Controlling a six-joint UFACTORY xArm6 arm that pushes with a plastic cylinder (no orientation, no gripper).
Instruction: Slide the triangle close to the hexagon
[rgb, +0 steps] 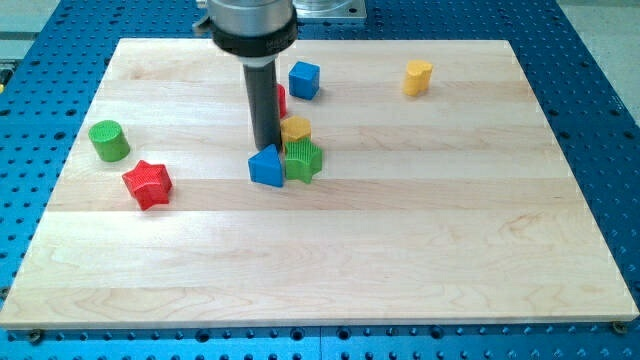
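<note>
The blue triangle (266, 168) lies near the board's middle, touching the left side of a green star (303, 160). The yellow hexagon (296, 129) sits just above the green star, up and to the right of the triangle and close to it. My tip (266, 150) stands at the triangle's upper edge, just left of the hexagon, and seems to touch the triangle. The rod hides most of a red block (282, 100) behind it.
A blue cube (304, 79) and a yellow block (418, 76) lie near the view's top. A green cylinder (108, 140) and a red star (147, 184) lie at the left. The wooden board (400, 250) rests on a blue perforated table.
</note>
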